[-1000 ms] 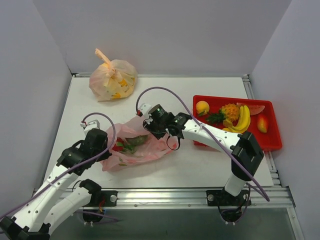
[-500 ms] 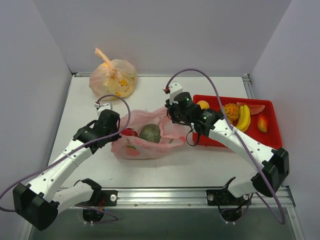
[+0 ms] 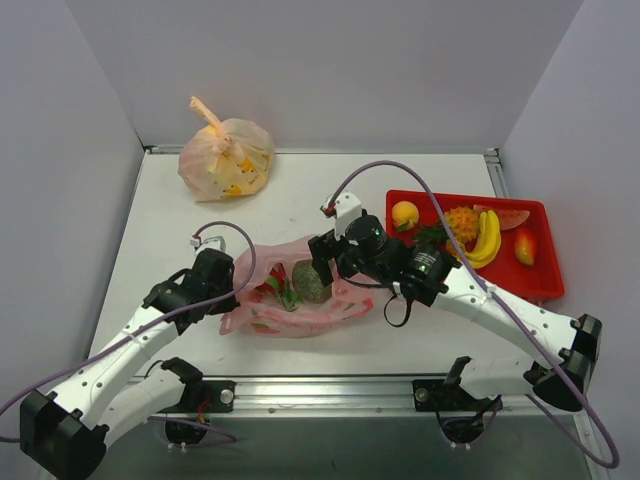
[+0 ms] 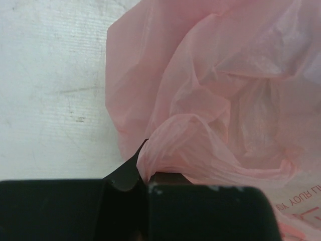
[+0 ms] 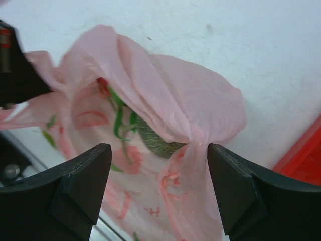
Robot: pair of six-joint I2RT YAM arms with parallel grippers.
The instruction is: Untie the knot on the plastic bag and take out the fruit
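Nearest me, my left gripper (image 4: 145,173) is pinched tight on a fold of the pink plastic bag (image 4: 210,100), at the bag's left edge. The film bunches up right where my fingertips meet. The bag lies slumped on the white table (image 3: 160,200), in the near middle between my two arms, and its mouth gapes upward. Inside it I see the round green melon (image 3: 312,283) toward the right. Just beside it on the left is the dragon fruit (image 3: 272,292), red with green leaves. Both sit in the bag with plastic draped partly over them.

My right gripper (image 3: 322,262) hangs over the bag's right side, just above the melon. Its jaws stand wide apart and hold nothing. One finger (image 5: 83,181) is on either side of a ridge of pink film that runs over the melon; whether the pads touch the plastic I cannot tell.

Further right, the red tray (image 3: 530,287) sits on the table's right side, only a small gap from the bag. In it lie an orange (image 3: 405,214), the spiky pineapple (image 3: 460,222), the banana bunch (image 3: 487,237) and a watermelon slice (image 3: 510,217), close together.

Farthest off, in the back left corner, the paler orange bag (image 3: 228,160) stands tied, its twisted tail pointing up and left.
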